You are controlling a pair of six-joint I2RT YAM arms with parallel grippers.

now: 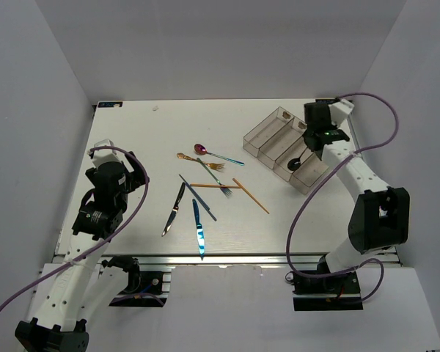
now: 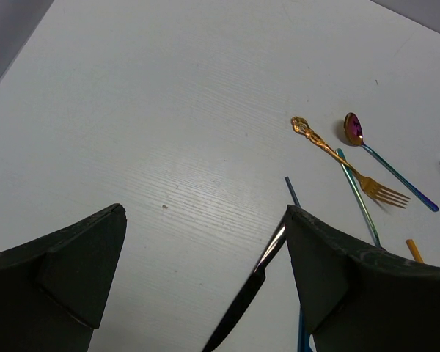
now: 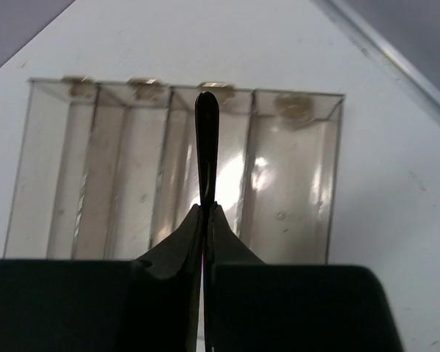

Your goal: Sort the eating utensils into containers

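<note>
The clear smoky-grey tray (image 1: 262,132) of long compartments stands at the back right. My right gripper (image 1: 317,144) is shut on a black spoon (image 1: 294,164), held above the tray. In the right wrist view the spoon (image 3: 207,125) points ahead over the third compartment from the left (image 3: 231,169). The other utensils lie loose mid-table: a black knife (image 1: 174,209), a blue knife (image 1: 198,229), a gold fork (image 1: 202,161), a purple spoon (image 1: 200,149) and gold chopsticks (image 1: 251,196). My left gripper (image 1: 136,172) hangs open left of them. The black knife (image 2: 253,293) lies by its right finger (image 2: 330,264).
White walls close in the table on the left, back and right. The arm bases and a metal rail (image 1: 227,258) run along the near edge. A purple cable (image 1: 385,128) loops beside the right arm, close to the tray.
</note>
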